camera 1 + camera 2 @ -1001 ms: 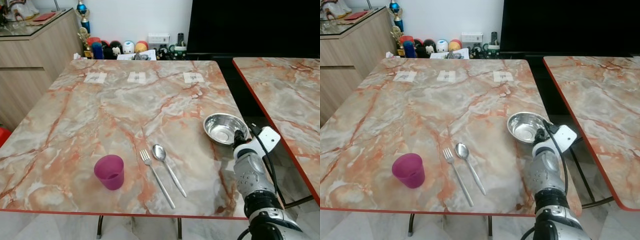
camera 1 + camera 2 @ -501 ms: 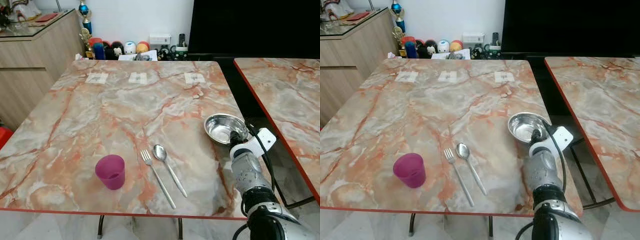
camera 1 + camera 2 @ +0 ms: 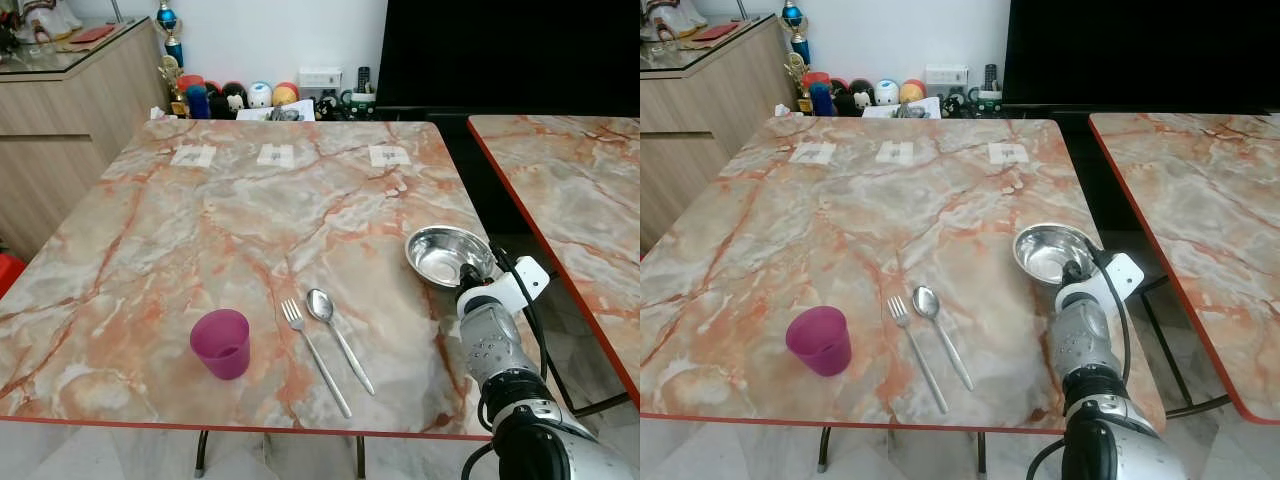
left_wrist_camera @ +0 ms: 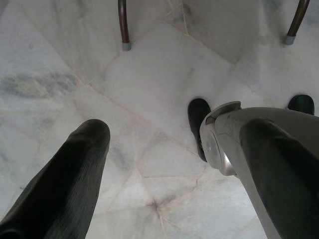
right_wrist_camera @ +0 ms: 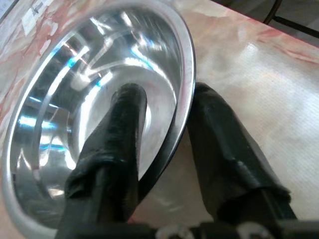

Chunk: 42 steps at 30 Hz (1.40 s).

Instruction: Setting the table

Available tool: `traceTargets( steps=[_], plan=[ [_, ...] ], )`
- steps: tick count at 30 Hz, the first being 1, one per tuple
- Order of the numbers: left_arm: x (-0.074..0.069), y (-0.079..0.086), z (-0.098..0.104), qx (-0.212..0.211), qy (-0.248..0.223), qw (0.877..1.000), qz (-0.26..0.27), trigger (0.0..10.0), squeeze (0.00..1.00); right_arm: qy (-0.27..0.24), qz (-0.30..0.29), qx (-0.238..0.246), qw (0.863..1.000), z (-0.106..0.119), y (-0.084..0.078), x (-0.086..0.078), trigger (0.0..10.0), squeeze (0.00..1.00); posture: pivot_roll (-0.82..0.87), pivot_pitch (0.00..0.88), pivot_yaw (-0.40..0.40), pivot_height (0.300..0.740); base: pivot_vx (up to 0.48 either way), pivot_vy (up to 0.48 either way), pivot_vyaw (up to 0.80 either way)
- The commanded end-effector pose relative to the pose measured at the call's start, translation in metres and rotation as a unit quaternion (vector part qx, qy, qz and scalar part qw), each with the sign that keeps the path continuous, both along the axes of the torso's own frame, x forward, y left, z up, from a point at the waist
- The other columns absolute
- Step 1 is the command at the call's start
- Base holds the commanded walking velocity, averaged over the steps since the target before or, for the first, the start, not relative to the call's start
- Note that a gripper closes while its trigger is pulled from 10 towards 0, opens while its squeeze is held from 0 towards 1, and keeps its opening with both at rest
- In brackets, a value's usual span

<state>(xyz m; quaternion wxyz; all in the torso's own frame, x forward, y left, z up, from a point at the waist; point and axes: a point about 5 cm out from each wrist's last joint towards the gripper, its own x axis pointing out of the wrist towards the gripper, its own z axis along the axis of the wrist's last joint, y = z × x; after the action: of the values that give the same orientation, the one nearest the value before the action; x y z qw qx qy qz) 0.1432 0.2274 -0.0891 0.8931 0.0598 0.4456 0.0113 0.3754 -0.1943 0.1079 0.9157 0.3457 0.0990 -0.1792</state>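
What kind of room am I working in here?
Most likely a home dining area: a marble-patterned table laid with a steel bowl, fork, spoon and purple cup, a wooden sideboard and small figurines by the wall.

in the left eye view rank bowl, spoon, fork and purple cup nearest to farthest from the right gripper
1. Steel bowl: the right gripper has its fingers astride the rim, at the table's right edge.
2. Spoon: left of the bowl.
3. Fork: just beyond the spoon.
4. Purple cup: farthest left.
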Motion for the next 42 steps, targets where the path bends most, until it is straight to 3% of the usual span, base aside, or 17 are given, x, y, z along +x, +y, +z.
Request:
traceTargets(
  steps=[1,18,24,28,31,34,35,36,37,42],
  plan=[
    [-0.006,0.001,-0.002,0.003,0.010,1.000,0.001,10.0,0.00,-0.002,0.002,0.006,1.000,0.002,0.004,0.002,0.0,0.00,0.04,0.085,-0.001,0.740,0.000,0.000,0.00],
    [-0.010,0.001,-0.004,0.002,0.016,1.000,0.003,10.0,0.00,-0.005,-0.001,0.016,1.000,0.001,0.006,0.002,0.0,0.00,0.04,0.097,-0.005,0.740,0.000,0.000,0.00],
    [-0.010,0.001,-0.004,0.005,0.017,1.000,0.005,10.0,0.00,-0.064,-0.023,0.040,0.997,0.009,0.005,0.001,0.0,0.00,0.03,0.105,-0.004,0.740,0.000,0.000,0.00],
    [-0.011,0.001,-0.004,0.007,0.017,1.000,0.003,10.0,0.00,-0.105,-0.036,0.080,0.991,0.013,0.008,0.000,0.0,0.00,0.03,0.108,-0.003,0.740,0.000,0.000,0.00],
    [-0.011,0.001,-0.004,0.009,0.017,1.000,0.003,10.0,0.00,-0.129,-0.031,0.084,0.988,0.019,0.010,0.000,0.0,0.00,0.03,0.110,-0.004,0.740,0.000,0.000,0.00],
    [-0.013,0.003,-0.004,0.014,0.016,1.000,0.004,10.0,0.00,-0.190,-0.011,0.071,0.979,0.032,0.013,-0.006,0.0,0.00,0.03,0.114,-0.007,0.740,0.000,0.000,0.00],
    [-0.014,0.004,-0.004,0.015,0.017,1.000,0.006,10.0,0.00,-0.199,-0.007,0.068,0.978,0.033,0.013,-0.009,1.8,0.00,0.03,0.115,-0.008,0.740,0.000,0.000,0.00],
    [-0.014,0.005,-0.004,0.015,0.017,1.000,0.008,10.0,0.00,-0.204,-0.006,0.066,0.977,0.034,0.013,-0.011,1.8,0.00,0.03,0.115,-0.008,0.740,0.000,0.000,0.00],
    [-0.015,0.007,-0.004,0.017,0.018,1.000,0.011,10.0,0.00,-0.211,-0.002,0.060,0.976,0.034,0.011,-0.015,10.0,0.00,0.03,0.115,-0.008,0.740,0.000,0.000,0.00],
    [-0.024,0.023,-0.003,0.024,0.023,0.998,0.046,10.0,0.00,-0.235,-0.005,0.049,0.971,0.032,-0.003,-0.034,10.0,0.00,0.02,0.111,-0.009,0.740,0.000,0.000,0.00]
  ],
)
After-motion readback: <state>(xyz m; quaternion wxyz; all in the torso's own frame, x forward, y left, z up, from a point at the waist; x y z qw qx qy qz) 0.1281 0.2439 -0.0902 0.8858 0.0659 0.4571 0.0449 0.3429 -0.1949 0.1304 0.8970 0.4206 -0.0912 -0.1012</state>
